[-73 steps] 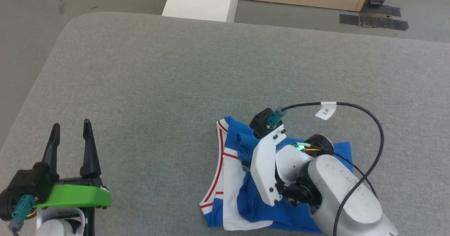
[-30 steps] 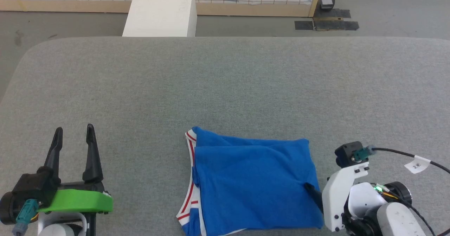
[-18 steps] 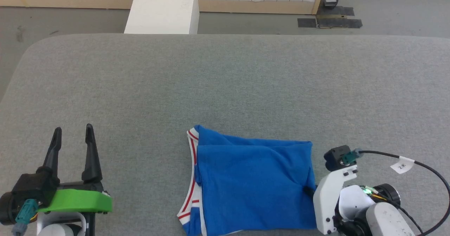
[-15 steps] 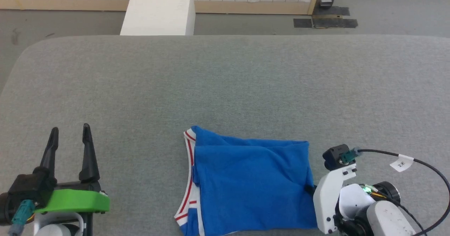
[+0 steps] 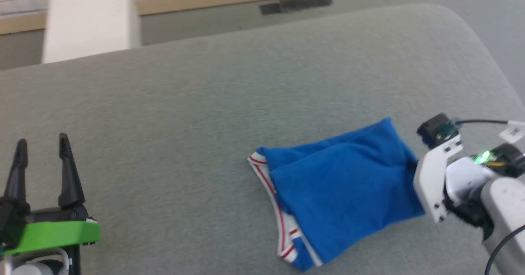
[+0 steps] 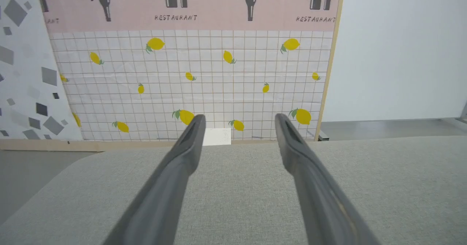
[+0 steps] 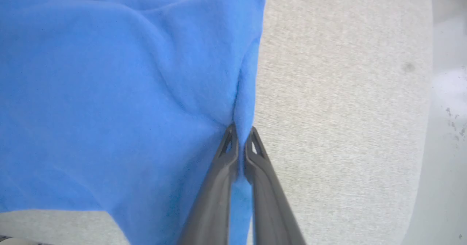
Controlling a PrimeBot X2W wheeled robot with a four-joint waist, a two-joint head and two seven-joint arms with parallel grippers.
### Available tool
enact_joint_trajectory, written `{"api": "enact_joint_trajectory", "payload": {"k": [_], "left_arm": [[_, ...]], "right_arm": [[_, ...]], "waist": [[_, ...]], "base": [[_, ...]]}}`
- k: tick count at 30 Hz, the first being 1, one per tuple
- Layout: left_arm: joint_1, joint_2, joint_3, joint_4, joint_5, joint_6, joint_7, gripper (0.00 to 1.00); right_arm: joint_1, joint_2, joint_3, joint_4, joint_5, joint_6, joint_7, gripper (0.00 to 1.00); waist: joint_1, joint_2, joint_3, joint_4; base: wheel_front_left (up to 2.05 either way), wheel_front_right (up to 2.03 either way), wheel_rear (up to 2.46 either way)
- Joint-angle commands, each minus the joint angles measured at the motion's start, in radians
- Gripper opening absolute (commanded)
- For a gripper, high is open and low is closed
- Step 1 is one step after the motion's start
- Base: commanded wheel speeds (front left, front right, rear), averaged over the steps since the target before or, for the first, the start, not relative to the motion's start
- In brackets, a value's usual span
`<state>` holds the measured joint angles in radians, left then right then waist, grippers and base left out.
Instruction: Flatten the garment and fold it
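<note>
**Blue jersey lies on a slant, pinched at its right edge**

Nearest, at the lower left of the head view, the left gripper (image 5: 42, 139) hovers over the grey fabric-covered table (image 5: 184, 103). Its two long dark fingers are spread wide and hold nothing. To its right, close to the table's near side, lies the royal-blue jersey garment (image 5: 344, 185), folded into a rough rectangle. Its long axis runs on a slant — near-left to far-right. Red-and-white striped trim beside a white band marks the left end; the rest is plain blue, softly creased. The right gripper (image 7: 241, 128) has its fingers closed on the cloth's right edge, with a ridge of fabric drawn up between them. Left of the garment and beyond it, open grey cloth stretches to the far edge, which rounds off at the far-right corner. Past that edge stand a white rectangular block (image 5: 86, 21) and a lemon-print grid wall panel (image 6: 219, 73).
</note>
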<state>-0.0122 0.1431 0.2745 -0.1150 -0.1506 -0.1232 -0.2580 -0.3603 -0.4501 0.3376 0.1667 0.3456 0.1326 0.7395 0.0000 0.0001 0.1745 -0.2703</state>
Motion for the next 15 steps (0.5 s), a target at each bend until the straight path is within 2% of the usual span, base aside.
{"api": "enact_joint_trajectory", "payload": {"k": [1, 6, 15], "left_arm": [[-0.002, 0.019, 0.005, -0.013, 0.002, -0.003, -0.004, 1.0], [-0.025, 0.082, 0.014, -0.077, 0.006, -0.004, 0.022, 1.0], [-0.032, 0.161, 0.052, -0.203, -0.003, -0.005, 0.096, 1.0]], "right_arm": [[-0.042, -0.019, 0.006, 0.016, 0.004, -0.002, -0.021, 0.0], [-0.152, -0.06, -0.026, 0.122, -0.014, -0.002, -0.109, 0.0], [-0.251, -0.056, -0.212, 0.287, -0.115, -0.002, -0.217, 0.0]], "waist": [[0.0, -0.0001, 0.119, -0.188], [0.0, -0.0001, 0.223, -0.249], [0.0, -0.0001, 0.357, -0.233]], "base": [[0.0, 0.0, 0.0], [0.0, 0.0, 0.0], [0.0, 0.0, 0.0]]}}
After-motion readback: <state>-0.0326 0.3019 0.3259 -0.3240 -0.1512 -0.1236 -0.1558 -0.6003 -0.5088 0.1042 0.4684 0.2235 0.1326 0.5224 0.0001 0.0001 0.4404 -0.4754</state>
